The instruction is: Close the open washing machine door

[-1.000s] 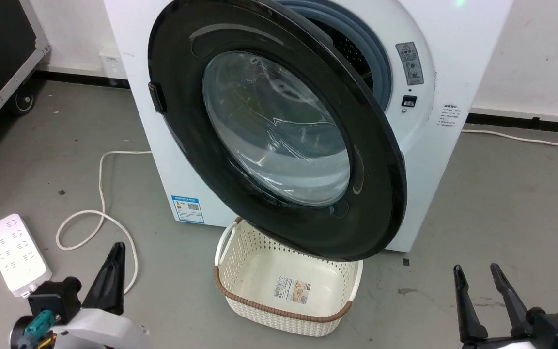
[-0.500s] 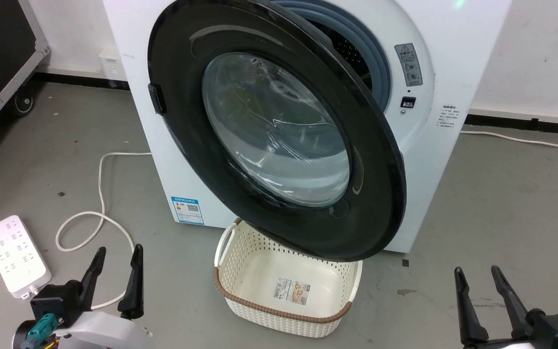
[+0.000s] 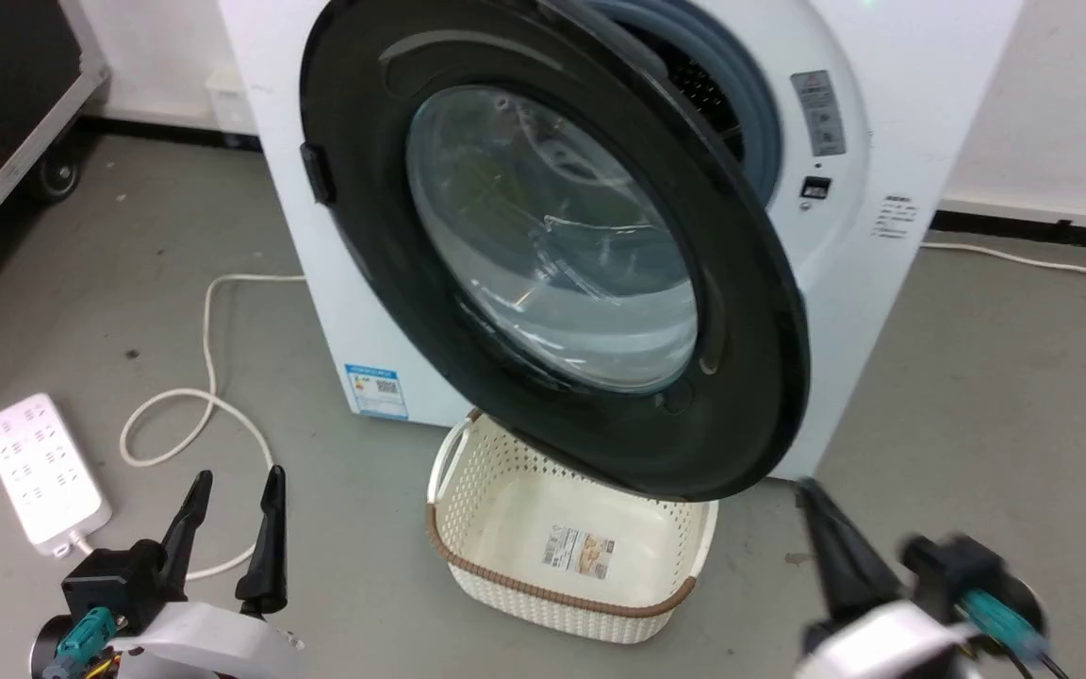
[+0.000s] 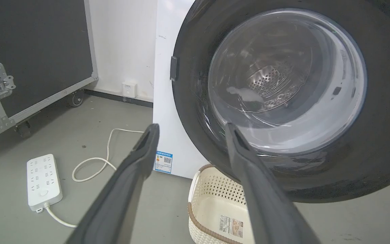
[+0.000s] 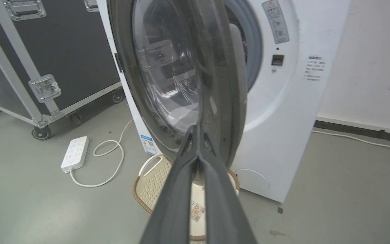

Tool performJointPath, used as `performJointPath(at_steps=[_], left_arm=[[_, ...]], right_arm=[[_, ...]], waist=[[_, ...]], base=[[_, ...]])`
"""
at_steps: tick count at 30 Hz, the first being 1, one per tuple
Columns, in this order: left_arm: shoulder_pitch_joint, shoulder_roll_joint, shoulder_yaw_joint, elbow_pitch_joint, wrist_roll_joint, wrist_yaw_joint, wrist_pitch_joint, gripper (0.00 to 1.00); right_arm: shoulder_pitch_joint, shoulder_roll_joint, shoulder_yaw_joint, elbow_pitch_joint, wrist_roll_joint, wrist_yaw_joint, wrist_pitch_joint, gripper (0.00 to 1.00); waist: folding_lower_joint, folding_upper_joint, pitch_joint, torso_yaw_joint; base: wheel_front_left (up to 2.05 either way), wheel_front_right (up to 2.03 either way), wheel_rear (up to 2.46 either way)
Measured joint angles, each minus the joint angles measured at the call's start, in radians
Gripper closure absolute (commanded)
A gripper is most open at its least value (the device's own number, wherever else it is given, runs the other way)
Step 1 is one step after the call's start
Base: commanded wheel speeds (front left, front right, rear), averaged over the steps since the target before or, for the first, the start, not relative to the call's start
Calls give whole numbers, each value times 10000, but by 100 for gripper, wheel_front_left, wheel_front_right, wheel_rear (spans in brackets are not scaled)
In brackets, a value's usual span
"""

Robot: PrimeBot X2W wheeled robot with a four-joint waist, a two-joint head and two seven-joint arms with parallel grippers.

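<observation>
Washing machine door [image 3: 557, 250] — stiff, left-hinged; push black rim [image 3: 755, 377] at near right edge, not glass [image 3: 524, 207]. Left gripper [image 3: 238, 476] apart — right gripper [image 5: 197, 130] together.

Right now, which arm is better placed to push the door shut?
Probably the right. Its shut right gripper points at the free edge of the washing machine door, while the open left gripper hangs low on the hinge side.

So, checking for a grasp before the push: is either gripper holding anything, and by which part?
Nothing is held: left gripper open and empty, right gripper shut on nothing.
</observation>
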Motion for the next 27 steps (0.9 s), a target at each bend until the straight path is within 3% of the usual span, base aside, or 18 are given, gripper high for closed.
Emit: performJointPath(at_steps=[2,7,15,27], left_arm=[[-2,25,13,-88,-10,-4,0,0],[-117,59,40,-182,-15,-56,-2,0],[-284,119,134,-261,-88,-134,-15,0],[-1083,226,301,-646,-86,-491,-61,0]], right_arm=[[-1011,4,460,635,23,0,196,100],[-2221,8,270,1653,107,0,48,100],[-3211,13,-815,2815,-144,23,-293,100],[-5050,23,-2299,3614,-1509,21,-291,100]], waist=[[0,-1,198,167],[1,0,585,391],[2,-1,1051,592],[1,0,2190,689]], base=[[0,0,0],[0,0,0],[0,0,0],[0,0,0]])
